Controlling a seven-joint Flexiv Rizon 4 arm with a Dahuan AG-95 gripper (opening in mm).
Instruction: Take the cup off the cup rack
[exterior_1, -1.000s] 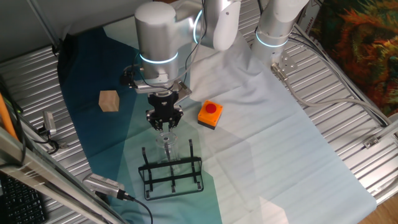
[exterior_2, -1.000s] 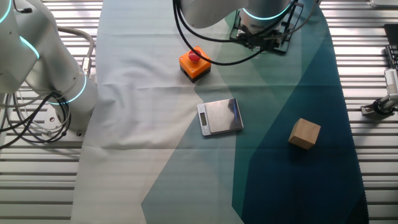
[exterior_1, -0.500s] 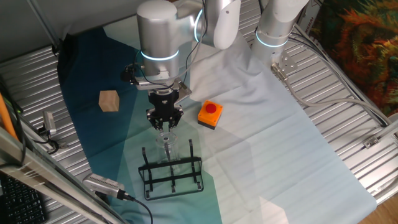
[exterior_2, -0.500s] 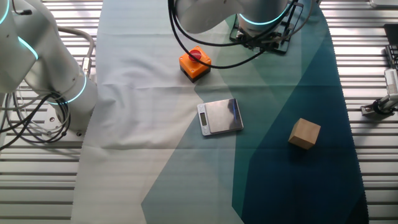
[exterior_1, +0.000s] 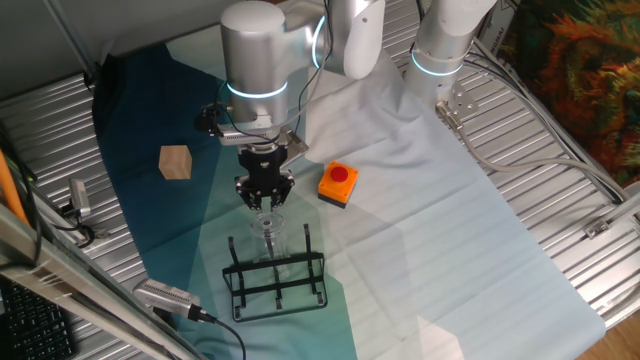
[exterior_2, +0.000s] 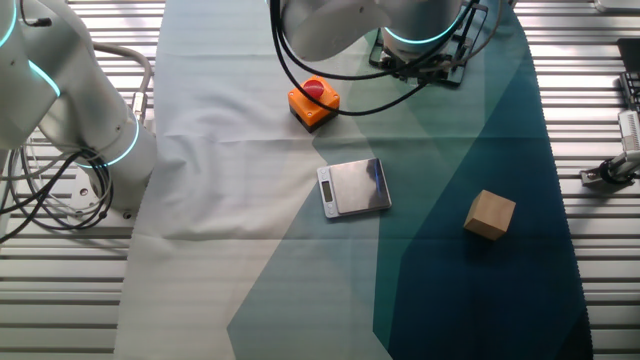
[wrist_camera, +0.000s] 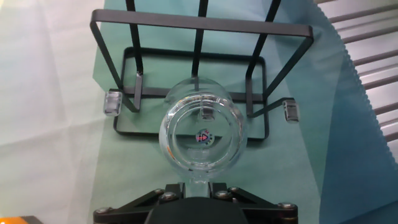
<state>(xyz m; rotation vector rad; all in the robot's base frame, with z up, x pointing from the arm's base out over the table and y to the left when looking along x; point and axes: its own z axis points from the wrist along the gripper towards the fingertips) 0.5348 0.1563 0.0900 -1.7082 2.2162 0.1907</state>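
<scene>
In the hand view, nearest the camera, the black two-finger gripper (wrist_camera: 200, 163) is hanging over the small clear glass cup with a round base (wrist_camera: 203, 135); its jaws are mostly closed, and they are holding the cup by its stem. The cup is sitting upturned on the low black wire rack with upright prongs (wrist_camera: 200, 68), seemingly over one of the rack's near prongs, and one fixed view is showing it just above the rack's near rail. My judgement is that the cup is not yet off the rack. The risks from here: a tilted lift could be catching the rim on a prong and dragging the rack along, or the slick glass could be slipping through a loose pinch. Beyond the rack, a square orange box with a red button (exterior_1: 338, 183) and a tan wooden cube (exterior_1: 175, 162) are lying on the cloth-covered surface (exterior_1: 450, 230). A tiny red mark is showing through the cup's base; it is unreadable.
</scene>
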